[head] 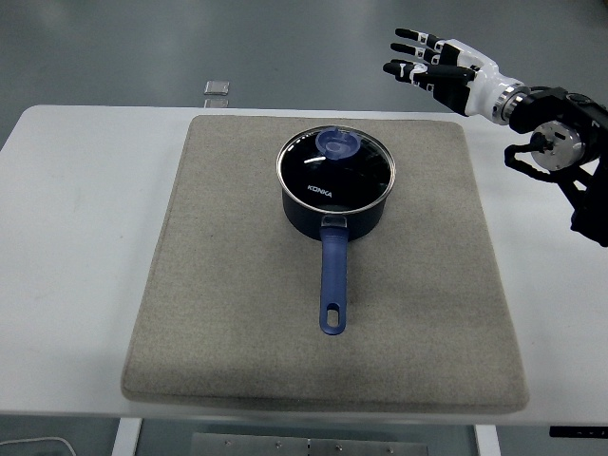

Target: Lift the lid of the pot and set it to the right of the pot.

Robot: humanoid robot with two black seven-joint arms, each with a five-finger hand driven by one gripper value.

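Glass and steel-rimmed, the pot lid (335, 163) sits closed on top of a dark blue pot (334, 211), with a round blue knob (338, 143) toward the far side of the lid. White lettering shows on the glass near the pot's front edge. The pot stands on the far middle part of a large grey-beige felt mat (237, 313), and its 1 long blue handle (332, 285) points straight toward the near edge of the mat, ending in a small hanging slot. The mat covers most of a white counter (66, 237), whose bare surface shows on the left and right sides. To the right of the pot the mat is bare. The robot's right hand (439, 65) hangs in the air at the upper right, above and beyond the mat's far right corner, well apart from the pot and lid. Its black and white fingers (418, 68) are stretched out and slightly apart, pointing left, and they hold nothing. The black right arm (560, 152) runs off the right edge. Beyond the counter's far edge, a small square grey plate (217, 88) is set in the grey floor (142, 47).
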